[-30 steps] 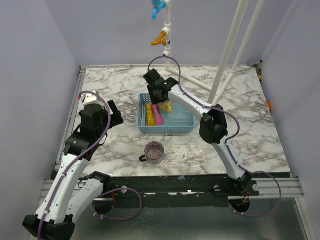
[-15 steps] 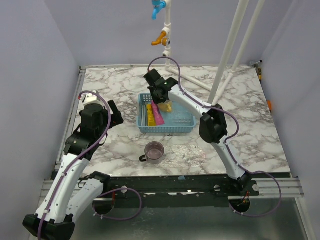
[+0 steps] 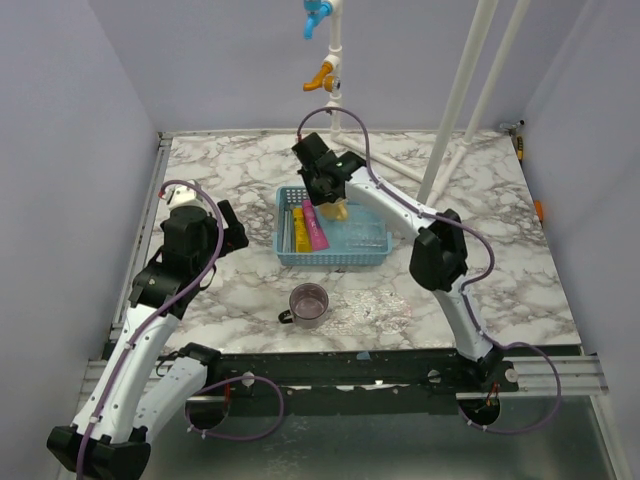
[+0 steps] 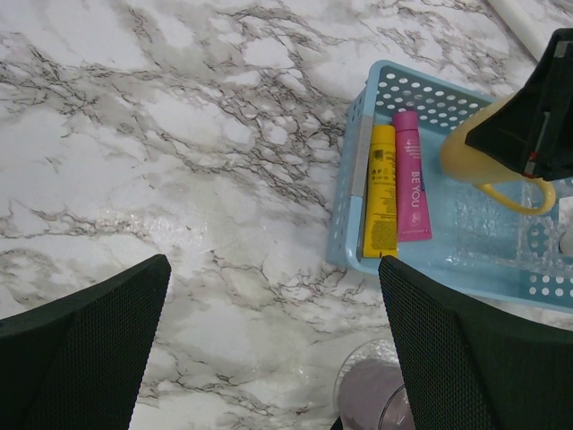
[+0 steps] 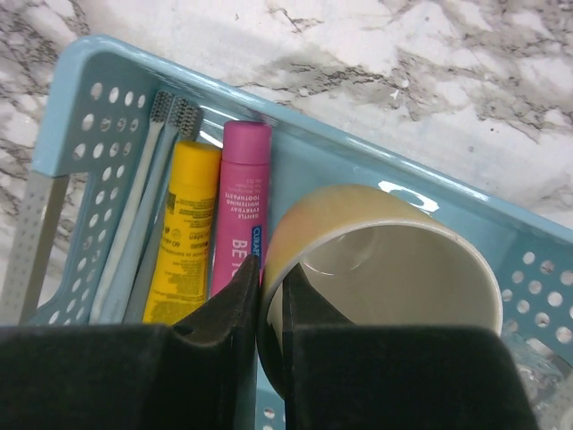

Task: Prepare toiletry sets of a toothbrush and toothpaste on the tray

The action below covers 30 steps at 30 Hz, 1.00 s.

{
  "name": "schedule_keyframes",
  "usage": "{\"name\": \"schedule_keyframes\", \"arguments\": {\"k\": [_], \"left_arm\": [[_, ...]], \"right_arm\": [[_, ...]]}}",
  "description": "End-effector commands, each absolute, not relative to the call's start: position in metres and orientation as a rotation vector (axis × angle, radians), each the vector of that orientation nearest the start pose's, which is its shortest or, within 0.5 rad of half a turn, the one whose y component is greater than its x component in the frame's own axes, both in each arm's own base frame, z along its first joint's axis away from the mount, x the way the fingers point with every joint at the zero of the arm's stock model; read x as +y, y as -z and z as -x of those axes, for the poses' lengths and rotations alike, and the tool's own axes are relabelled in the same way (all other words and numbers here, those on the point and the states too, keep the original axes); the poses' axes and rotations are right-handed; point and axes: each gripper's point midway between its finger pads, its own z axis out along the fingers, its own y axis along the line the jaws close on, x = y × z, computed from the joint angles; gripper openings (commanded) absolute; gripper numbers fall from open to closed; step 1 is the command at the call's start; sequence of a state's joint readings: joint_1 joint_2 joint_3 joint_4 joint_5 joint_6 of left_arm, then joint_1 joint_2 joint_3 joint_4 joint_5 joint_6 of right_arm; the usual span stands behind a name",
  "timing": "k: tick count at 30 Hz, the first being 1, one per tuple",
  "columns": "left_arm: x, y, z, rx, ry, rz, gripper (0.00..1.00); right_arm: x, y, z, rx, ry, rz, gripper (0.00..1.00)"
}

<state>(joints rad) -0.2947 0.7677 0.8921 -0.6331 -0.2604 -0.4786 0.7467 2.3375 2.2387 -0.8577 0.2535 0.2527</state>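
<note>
Your right gripper (image 5: pixel 271 278) is down inside the light-blue basket (image 3: pixel 340 258), its jaws pinching the rim of the yellow mug (image 5: pixel 385 260), one finger inside the cup and one outside. The mug sits tilted towards the camera in the wrist view, just beside the toothpaste.

The yellow tube (image 4: pixel 382 193) and the pink tube (image 4: pixel 411 184) lie flat and side by side in the basket's left half, touching along their length. Two toothbrushes (image 5: pixel 143 197) lie between the yellow tube and the basket's left wall.

Your left gripper (image 4: pixel 273 269) hangs over the bare marble counter (image 3: pixel 230 170), left of the basket, with its jaws spread wide and nothing between them.

A purple cup (image 3: pixel 308 303) stands on the counter nearer the arm bases. The glossy patch (image 3: pixel 375 305) to its right may be the clear tray, but you cannot tell for sure.
</note>
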Motion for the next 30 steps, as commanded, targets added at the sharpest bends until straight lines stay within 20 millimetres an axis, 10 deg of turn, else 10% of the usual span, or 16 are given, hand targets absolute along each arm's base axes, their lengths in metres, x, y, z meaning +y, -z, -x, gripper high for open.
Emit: {"name": "schedule_keyframes", "arguments": {"k": [1,18,30], "left_arm": [[-0.056,-0.241,-0.262,2.033,0.245,0.342,0.99],[-0.053,-0.241,-0.263,2.034,0.239,0.352,0.99],[-0.055,-0.236,-0.265,2.051,0.244,0.352,0.99]], "right_arm": [[0.356,-0.194,-0.434,2.276,-0.187,0.489,0.01],[0.331,-0.276,-0.346,2.212,-0.239,0.597,0.01],[0.282,-0.268,-0.258,2.258,-0.239,0.719,0.01]]}}
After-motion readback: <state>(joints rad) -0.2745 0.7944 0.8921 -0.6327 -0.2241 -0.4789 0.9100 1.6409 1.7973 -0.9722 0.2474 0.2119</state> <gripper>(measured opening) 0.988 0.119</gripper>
